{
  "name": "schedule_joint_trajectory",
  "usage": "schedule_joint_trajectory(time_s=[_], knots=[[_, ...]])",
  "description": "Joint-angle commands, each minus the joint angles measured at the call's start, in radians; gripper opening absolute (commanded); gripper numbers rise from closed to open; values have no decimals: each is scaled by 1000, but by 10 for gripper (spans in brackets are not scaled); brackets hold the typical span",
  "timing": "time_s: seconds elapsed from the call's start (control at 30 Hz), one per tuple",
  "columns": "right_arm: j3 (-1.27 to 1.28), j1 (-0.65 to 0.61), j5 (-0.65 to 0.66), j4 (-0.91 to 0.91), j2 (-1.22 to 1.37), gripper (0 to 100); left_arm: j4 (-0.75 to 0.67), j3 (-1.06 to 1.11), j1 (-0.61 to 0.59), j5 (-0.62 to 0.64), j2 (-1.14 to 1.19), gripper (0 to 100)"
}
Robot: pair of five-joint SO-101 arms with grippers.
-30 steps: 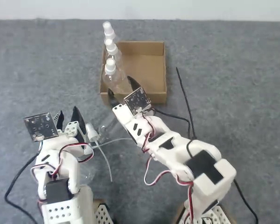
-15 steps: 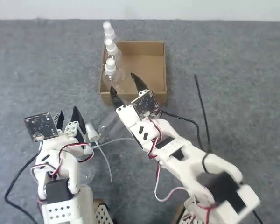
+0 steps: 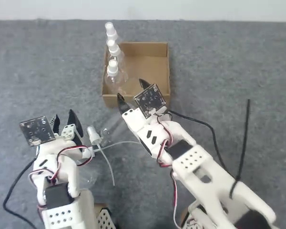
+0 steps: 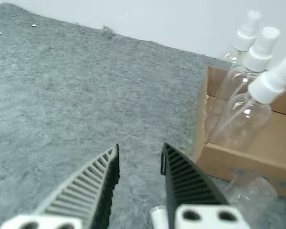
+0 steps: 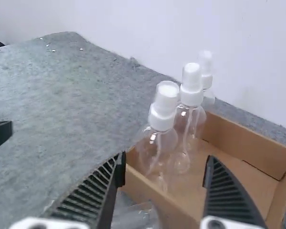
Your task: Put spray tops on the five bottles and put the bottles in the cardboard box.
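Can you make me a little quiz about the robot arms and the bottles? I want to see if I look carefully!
1. How many bottles stand inside the cardboard box?
2. True or false: the right end effector is shut on a bottle.
3. Where is the loose spray top with the long tube? A: inside the box. B: on the grey carpet between the two arms. C: clamped in the right end effector.

Key
1. Three, in a row along one side.
2. False: the right end effector is open and holds nothing.
3. B.
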Motion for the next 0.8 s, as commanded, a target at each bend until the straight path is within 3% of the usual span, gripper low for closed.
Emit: schedule_joint_trajectory(time_s=[0.0, 0.37, 0.6, 0.77], knots=[[-17, -64, 14, 139, -127, 226, -35, -47, -38, 8, -21, 134], [-66, -228, 14, 348, -157, 226, -35, -108, -244, 97, -21, 135], [-221, -239, 21, 499, 7, 227, -35, -110, -252, 114, -21, 135], [-381, -239, 40, 711, 110, 229, -35, -108, -252, 114, -21, 135]])
